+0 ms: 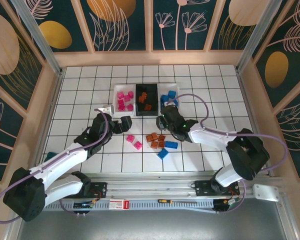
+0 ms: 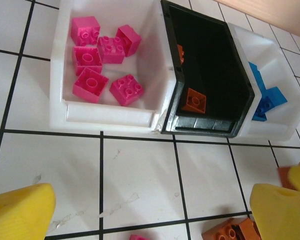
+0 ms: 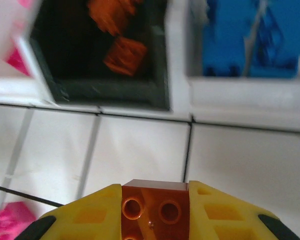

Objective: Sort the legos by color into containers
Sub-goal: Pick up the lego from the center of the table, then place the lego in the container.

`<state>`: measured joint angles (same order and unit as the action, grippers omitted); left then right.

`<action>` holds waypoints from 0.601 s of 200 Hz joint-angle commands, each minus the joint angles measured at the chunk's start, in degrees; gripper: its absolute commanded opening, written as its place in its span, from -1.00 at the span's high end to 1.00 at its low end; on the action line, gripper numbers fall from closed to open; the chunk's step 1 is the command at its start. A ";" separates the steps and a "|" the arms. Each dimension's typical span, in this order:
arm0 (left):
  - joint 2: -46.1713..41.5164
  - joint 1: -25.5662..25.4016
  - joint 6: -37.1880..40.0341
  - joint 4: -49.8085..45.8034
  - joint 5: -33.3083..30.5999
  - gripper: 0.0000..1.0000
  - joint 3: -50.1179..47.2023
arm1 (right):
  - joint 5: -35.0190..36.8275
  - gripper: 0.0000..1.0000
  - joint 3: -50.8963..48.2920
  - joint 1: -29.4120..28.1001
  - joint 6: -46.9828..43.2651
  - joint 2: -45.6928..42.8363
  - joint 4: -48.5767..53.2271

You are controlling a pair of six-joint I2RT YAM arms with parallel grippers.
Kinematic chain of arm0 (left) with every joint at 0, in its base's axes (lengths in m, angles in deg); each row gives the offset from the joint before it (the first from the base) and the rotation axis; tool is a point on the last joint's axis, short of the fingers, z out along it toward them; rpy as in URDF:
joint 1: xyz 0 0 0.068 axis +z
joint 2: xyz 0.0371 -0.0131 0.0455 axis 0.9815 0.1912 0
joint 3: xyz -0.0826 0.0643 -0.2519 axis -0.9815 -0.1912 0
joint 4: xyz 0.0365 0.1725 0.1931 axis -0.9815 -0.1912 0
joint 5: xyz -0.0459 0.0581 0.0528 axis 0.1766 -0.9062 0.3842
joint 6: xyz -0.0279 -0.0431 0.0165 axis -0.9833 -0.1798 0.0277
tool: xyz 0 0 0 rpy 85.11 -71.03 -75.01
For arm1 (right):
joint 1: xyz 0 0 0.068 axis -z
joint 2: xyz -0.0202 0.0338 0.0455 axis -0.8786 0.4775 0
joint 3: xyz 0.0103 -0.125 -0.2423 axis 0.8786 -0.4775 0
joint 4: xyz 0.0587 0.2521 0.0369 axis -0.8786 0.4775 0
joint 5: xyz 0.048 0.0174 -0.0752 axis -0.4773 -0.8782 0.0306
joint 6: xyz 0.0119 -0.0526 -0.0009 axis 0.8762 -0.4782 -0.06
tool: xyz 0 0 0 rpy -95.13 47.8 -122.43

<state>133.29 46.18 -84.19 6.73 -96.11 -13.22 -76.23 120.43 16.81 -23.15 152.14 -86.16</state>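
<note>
Right gripper [image 3: 155,220] is pinching 1 rusty orange plastic brick [image 3: 151,197] near the black rectangular plastic bin [image 3: 110,92]; left gripper [image 2: 150,212] is gaping wide.

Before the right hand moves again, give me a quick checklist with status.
1. Grip: orange brick clamped in right hand: ok.
2. Target: black bin ahead, holding only orange pieces: ok.
3. Bare tile between right hand and black bin: ok.
4. Idle left hand open, off the black bin: ok.
5. Grip depth on orange brick: cannot tell, the frame edge cuts it off.
6. All sorted: not ok, loose bricks remain.
</note>
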 commanded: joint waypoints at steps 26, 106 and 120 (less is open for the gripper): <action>-1.29 -0.24 -1.87 0.14 2.47 -0.98 -3.51 | -2.84 0.55 14.04 0.23 -7.23 7.45 0.04; -1.62 -1.17 -3.02 -0.87 3.89 -0.98 -6.57 | -2.24 0.35 36.81 3.44 -8.23 30.95 2.15; -1.64 -1.50 -2.96 -1.16 4.26 -0.98 -6.44 | -2.49 0.06 37.82 3.44 -8.41 31.83 1.43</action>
<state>132.63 45.30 -86.29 6.40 -93.14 -19.38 -78.96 154.40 20.27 -30.61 182.91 -84.87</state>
